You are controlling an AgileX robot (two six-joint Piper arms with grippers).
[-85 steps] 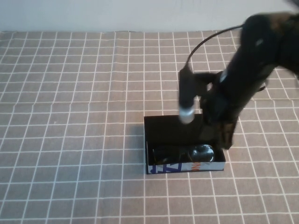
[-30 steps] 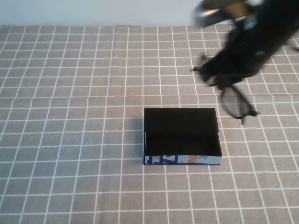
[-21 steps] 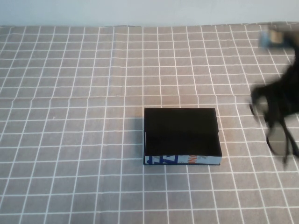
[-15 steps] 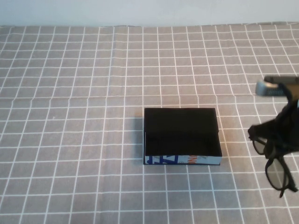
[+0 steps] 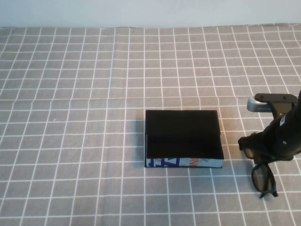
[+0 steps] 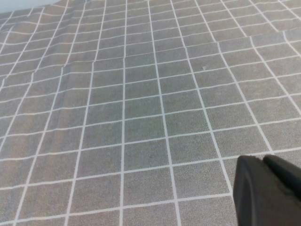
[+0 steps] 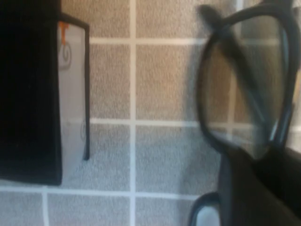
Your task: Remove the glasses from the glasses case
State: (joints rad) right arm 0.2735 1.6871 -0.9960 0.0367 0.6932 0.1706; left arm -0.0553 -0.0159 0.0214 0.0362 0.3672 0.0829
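Right gripper (image 5: pixel 272 143): hanging at the table's right edge, right of the glasses case (image 5: pixel 183 138), letting go of the glasses (image 5: pixel 263 176).
Glasses: down at the table, out of the case, one lens lowest.
Right wrist view: showing the lens (image 7: pixel 244 89) just beside the case's light printed edge (image 7: pixel 73 89), apart.
Left gripper (image 6: pixel 268 190): showing only in the left wrist view, over checked cloth (image 6: pixel 141 117); cannot tell finger opening.
Open room: lying left of the case.

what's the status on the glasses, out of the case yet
Right gripper letting go of glasses, right of glasses case. Left gripper parked over cloth. Nothing in the way.
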